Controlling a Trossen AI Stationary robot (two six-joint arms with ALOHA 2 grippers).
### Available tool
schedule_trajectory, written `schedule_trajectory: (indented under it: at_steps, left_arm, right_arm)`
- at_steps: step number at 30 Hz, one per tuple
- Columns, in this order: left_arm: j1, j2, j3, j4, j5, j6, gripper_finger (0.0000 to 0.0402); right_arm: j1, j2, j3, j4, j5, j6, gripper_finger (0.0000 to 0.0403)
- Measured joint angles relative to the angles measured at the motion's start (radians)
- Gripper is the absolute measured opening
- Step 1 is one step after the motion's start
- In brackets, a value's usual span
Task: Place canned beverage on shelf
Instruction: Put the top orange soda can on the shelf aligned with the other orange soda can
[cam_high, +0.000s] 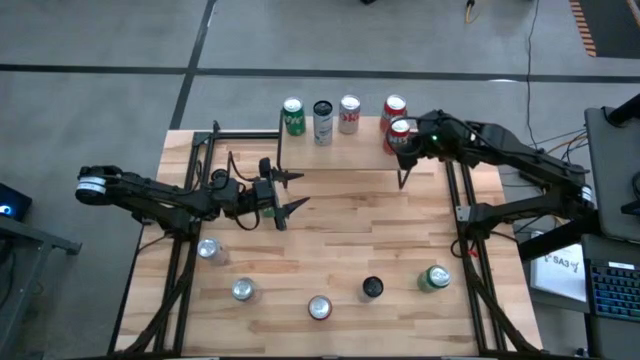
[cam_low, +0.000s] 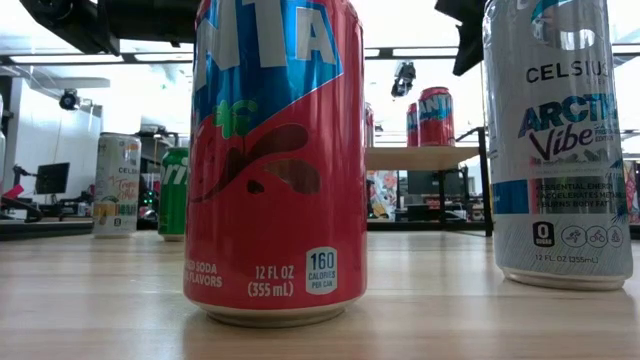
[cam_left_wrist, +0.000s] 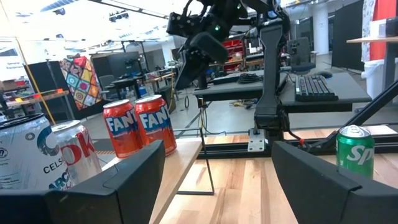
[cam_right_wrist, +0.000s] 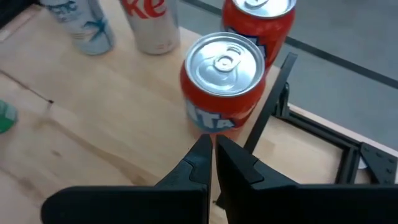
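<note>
Fanta can is seen standing on the shelf; the closed, empty right gripper is held just beside it, the left gripper open, empty.

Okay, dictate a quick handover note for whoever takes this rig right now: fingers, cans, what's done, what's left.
Left gripper: fingers open, empty, over mid-table.
Right gripper: fingers shut, empty, just off the nearer orange can at the shelf's right end.
Shelf: five cans standing on it.
Left: six cans on the table still to shelve.
</note>
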Motion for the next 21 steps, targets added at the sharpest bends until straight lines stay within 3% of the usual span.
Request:
schedule_trajectory:
  at_steps: [21]
  left_arm:
    - [0.000, 0.000, 0.000, 0.000, 0.000, 0.000, 0.0281]
  right_arm:
    - [-0.058, 0.120, 0.042, -0.005, -0.002, -0.058, 0.0012]
